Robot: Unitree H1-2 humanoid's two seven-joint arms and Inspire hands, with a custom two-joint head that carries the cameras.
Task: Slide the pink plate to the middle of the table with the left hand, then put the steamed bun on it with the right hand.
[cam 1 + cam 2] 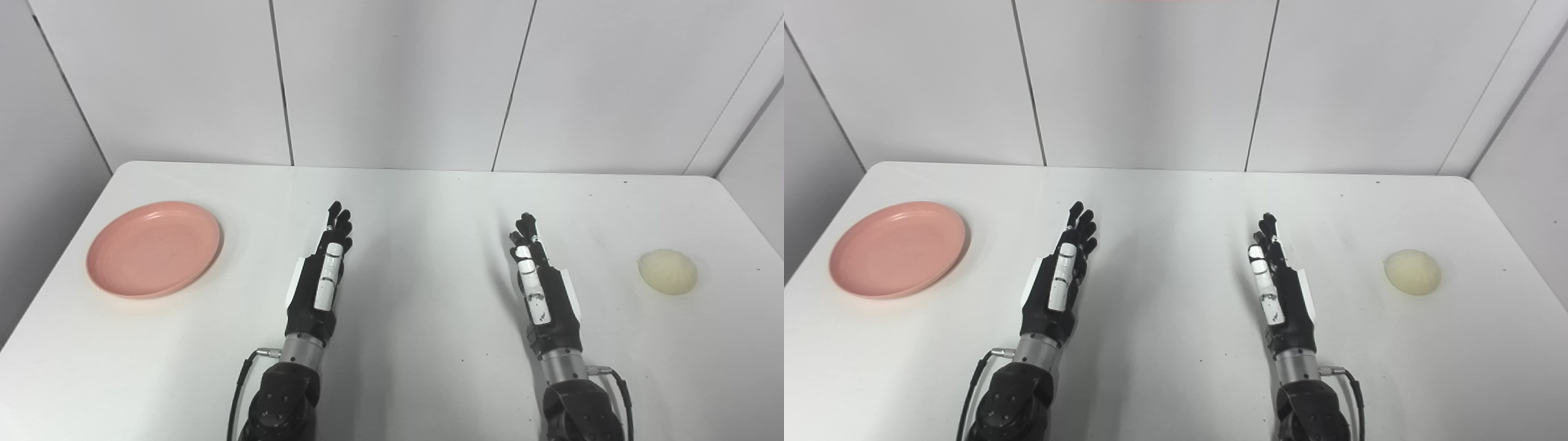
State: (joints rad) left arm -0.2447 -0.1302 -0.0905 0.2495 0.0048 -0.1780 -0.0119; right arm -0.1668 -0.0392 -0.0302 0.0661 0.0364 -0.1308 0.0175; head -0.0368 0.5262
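A pink plate lies empty at the left side of the white table. A pale cream steamed bun sits on the table at the right side. My left hand rests left of the table's middle, edge-on, fingers stretched forward, open and empty, well right of the plate. My right hand rests right of the middle, also edge-on with straight fingers, open and empty, well left of the bun. The plate, the bun and both hands also show in the right eye view.
White wall panels stand behind the table's far edge. Bare table lies between my two hands. A cable runs along each forearm near the bottom edge.
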